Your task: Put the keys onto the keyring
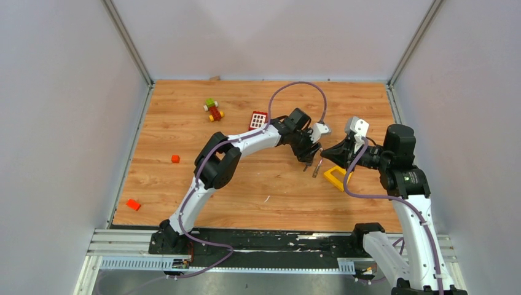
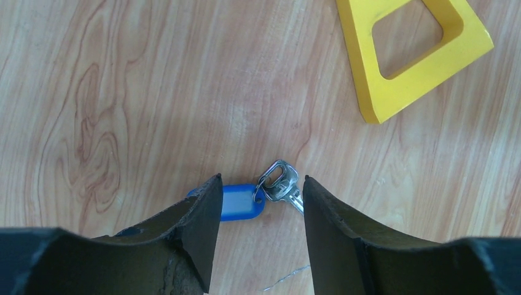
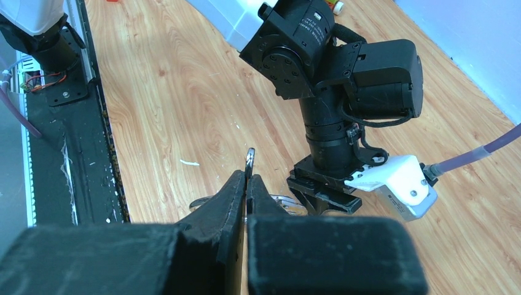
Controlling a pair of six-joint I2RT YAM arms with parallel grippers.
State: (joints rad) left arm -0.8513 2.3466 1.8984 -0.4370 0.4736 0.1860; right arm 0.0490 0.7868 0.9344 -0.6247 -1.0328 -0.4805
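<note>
A small silver key (image 2: 284,184) lies on the wooden table, joined by a tiny ring to a blue plastic tag (image 2: 241,201). My left gripper (image 2: 260,179) is open and hangs just above them, one finger on each side; it also shows in the top view (image 1: 307,161). My right gripper (image 3: 247,177) is shut on a thin silver metal piece, seemingly the keyring (image 3: 249,158) seen edge-on, sticking out past its tips. Silver wire curves show on either side of its fingers. In the top view the right gripper (image 1: 324,153) faces the left one, with the silver piece (image 1: 316,168) hanging below.
The yellow four-sided frame (image 2: 411,55) lies close by, under the right gripper (image 1: 336,177). Farther left are a red-and-white window brick (image 1: 258,119), a small toy figure (image 1: 213,110), an orange cube (image 1: 176,158) and a red brick (image 1: 133,204). Grey walls enclose the table.
</note>
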